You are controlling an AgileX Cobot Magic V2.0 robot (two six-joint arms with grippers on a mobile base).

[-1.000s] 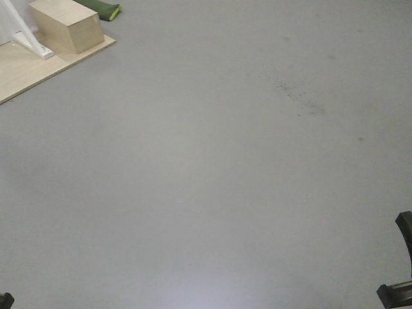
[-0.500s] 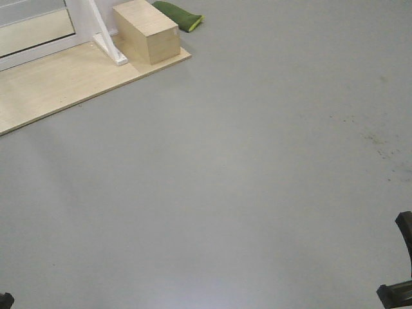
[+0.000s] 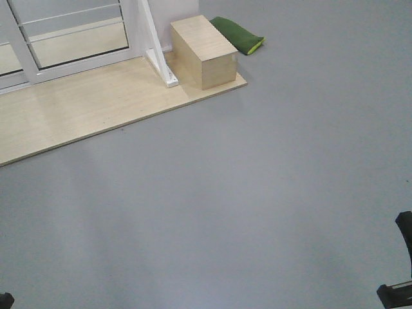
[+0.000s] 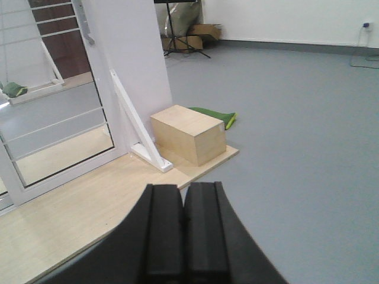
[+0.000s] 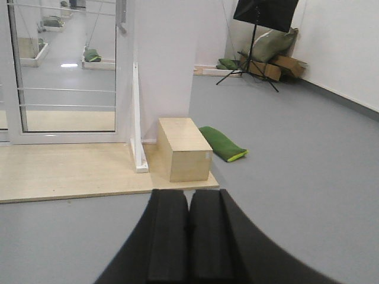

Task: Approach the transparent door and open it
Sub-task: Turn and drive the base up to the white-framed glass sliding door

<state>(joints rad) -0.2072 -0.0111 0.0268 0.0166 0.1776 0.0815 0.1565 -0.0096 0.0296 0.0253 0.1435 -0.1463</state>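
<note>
The left gripper (image 4: 182,236) and the right gripper (image 5: 189,236) are both clenched on nothing. The transparent door (image 5: 65,77) stands behind the wooden platform (image 3: 84,109), where a wooden box (image 3: 203,51) sits

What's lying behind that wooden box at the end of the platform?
A green cushion lies on the grey floor just behind the wooden box. In the left wrist view the box covers one end of it, so that end cannot be seen there.
</note>
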